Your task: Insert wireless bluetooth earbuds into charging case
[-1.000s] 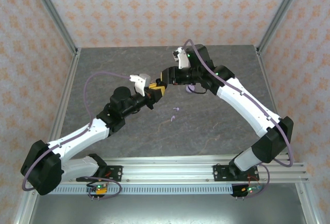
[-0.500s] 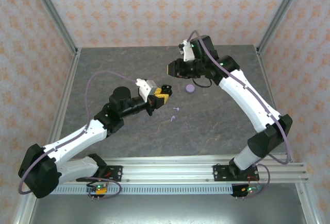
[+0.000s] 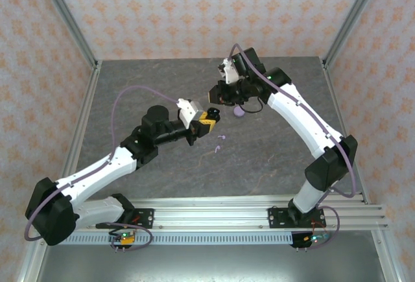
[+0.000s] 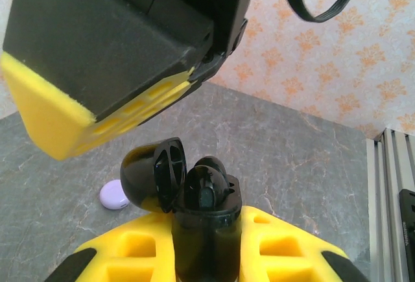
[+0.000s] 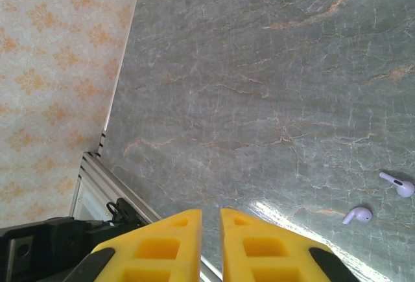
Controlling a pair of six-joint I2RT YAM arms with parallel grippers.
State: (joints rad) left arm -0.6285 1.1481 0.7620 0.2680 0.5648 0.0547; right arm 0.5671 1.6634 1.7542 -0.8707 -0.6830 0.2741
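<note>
Left gripper (image 4: 206,236): clamps open black case (image 4: 205,194); wells unreadable.
Right gripper (image 5: 211,214): narrow; empty.
Lilac earbuds (image 5: 357,214): its 4 o'clock.

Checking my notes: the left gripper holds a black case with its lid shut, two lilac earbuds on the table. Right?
No: the left wrist view shows the lid of the black case open in the left gripper; the lilac earbuds do lie on the table.

The black case (image 4: 204,207) stands open in the left fingers (image 4: 279,246), its round lid tipped to one side. The lilac case (image 3: 238,111) lies shut on the tabletop (image 3: 272,159). Two lilac earbuds (image 5: 358,215) lie close together nearby.
</note>
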